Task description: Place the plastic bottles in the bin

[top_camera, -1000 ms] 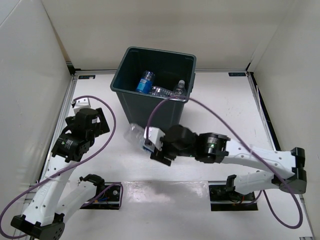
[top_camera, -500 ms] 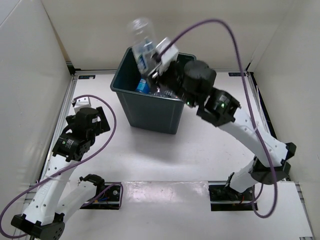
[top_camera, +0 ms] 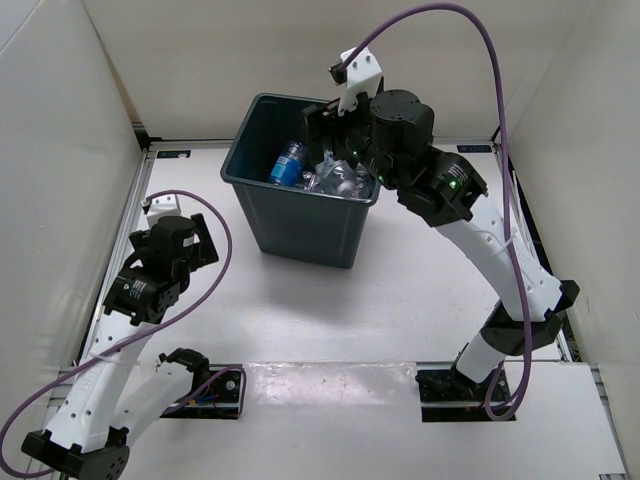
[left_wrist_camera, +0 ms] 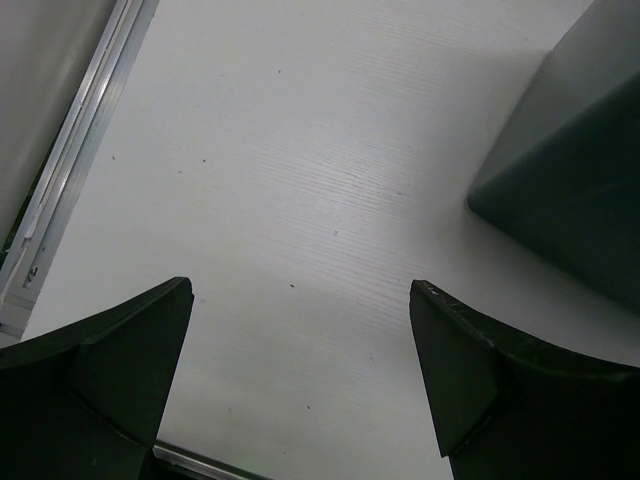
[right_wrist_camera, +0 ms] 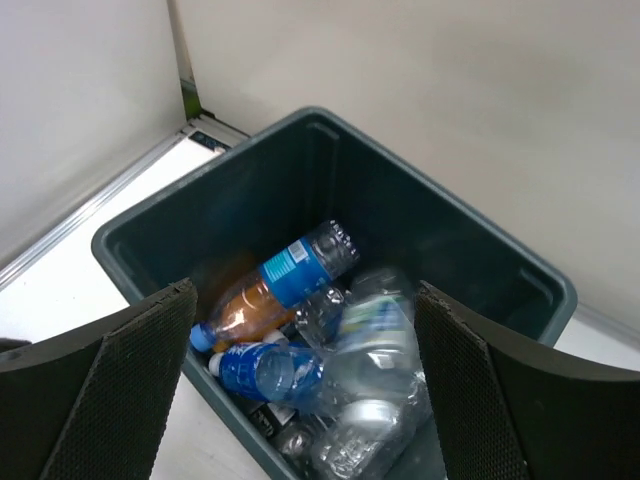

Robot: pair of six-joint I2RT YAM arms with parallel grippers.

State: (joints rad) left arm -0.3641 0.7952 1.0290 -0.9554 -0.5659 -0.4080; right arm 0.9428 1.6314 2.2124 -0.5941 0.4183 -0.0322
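Since the earlier frame the right arm has been swung from low over the near half of the table (top_camera: 400, 290), where a clear bottle was being carried, up and across to the bin (top_camera: 300, 225). The left arm is found unchanged. The right gripper (right_wrist_camera: 305, 292) is now poised above the bin's open top and pointed nearly level out over it. Its jaws are spread wide and nothing is held between them; the bin's interior is seen plainly through the gap in the right wrist view. The plastic bottles (top_camera: 300, 168) are lying inside the bin in a loose heap on its floor. Among them are a blue-labelled bottle (right_wrist_camera: 298, 262) on its side and a clear bottle (right_wrist_camera: 372, 345) that is rendered blurred. The blur is judged to mark the bottle just released and not yet settled, though this cannot be confirmed. The height kept above the rim is judged to have been chosen so that a released bottle falls clear of the walls. The left gripper (left_wrist_camera: 300, 288) is held fully open and empty, well above bare table near the bin's left side. One lower corner of the bin is seen at the right edge of the left wrist view. This gripper is judged to be parked out of the way. No bottle is seen outside the bin in the overhead view, so the task is judged complete or very nearly so.
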